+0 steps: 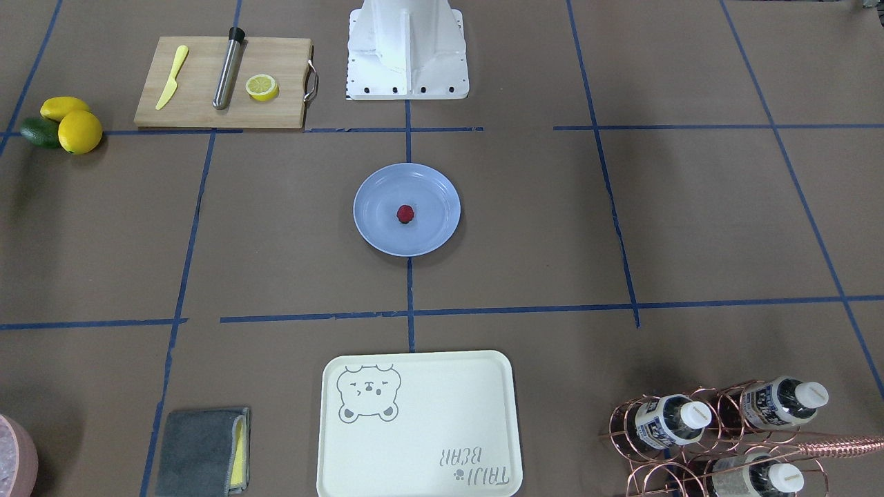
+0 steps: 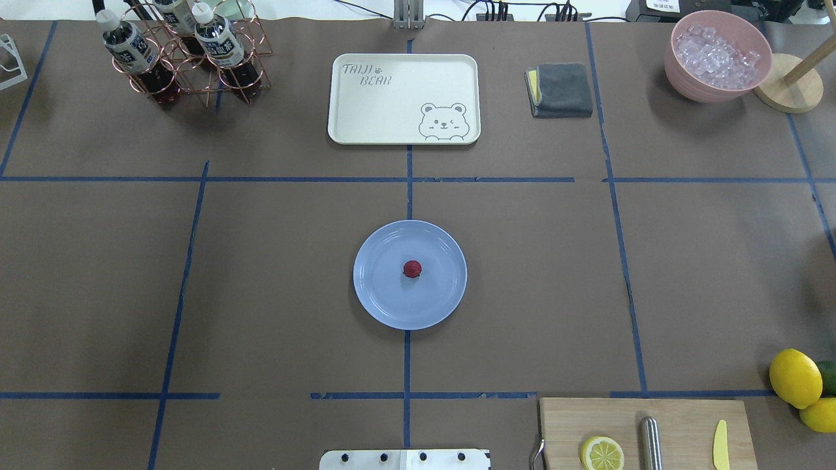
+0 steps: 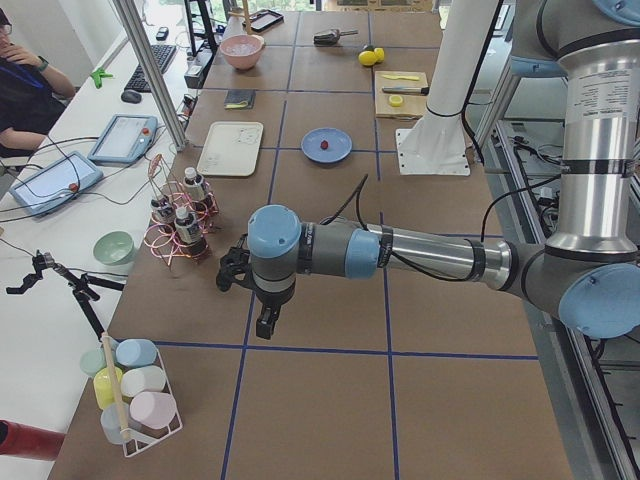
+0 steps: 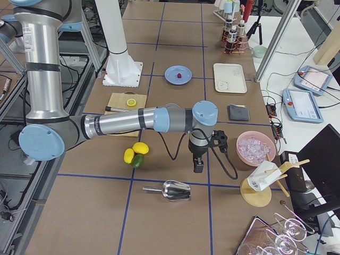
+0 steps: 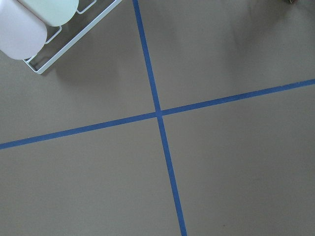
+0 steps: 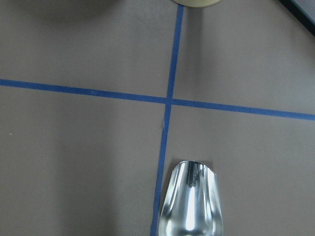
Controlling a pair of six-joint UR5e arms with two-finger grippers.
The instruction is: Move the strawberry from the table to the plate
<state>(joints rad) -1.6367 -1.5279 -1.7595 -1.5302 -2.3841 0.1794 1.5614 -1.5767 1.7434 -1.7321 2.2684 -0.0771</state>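
Note:
The small dark-red strawberry (image 1: 405, 214) (image 2: 412, 268) lies near the middle of the round light-blue plate (image 1: 376, 235) (image 2: 385, 300), which rests at the centre of the brown taped table (image 1: 621, 228). Neither arm reaches into the overhead or front-facing views. In the exterior left view, the left gripper (image 3: 266, 326) hangs over the table's near half, well away from the plate (image 3: 340, 152). In the exterior right view, the right gripper (image 4: 198, 166) hangs over the opposite end, beyond the lemons. I cannot tell whether either gripper is open or shut.
A cutting board (image 2: 679, 424) carries a lemon half, a yellow knife and a metal cylinder, with lemons (image 2: 795, 377) beside it. At the far edge stand a cream bear tray (image 2: 392, 111), a grey cloth (image 2: 562, 88), a bottle rack (image 2: 183, 52) and an ice bowl (image 2: 715, 55). A metal scoop (image 6: 193, 201) lies below the right wrist.

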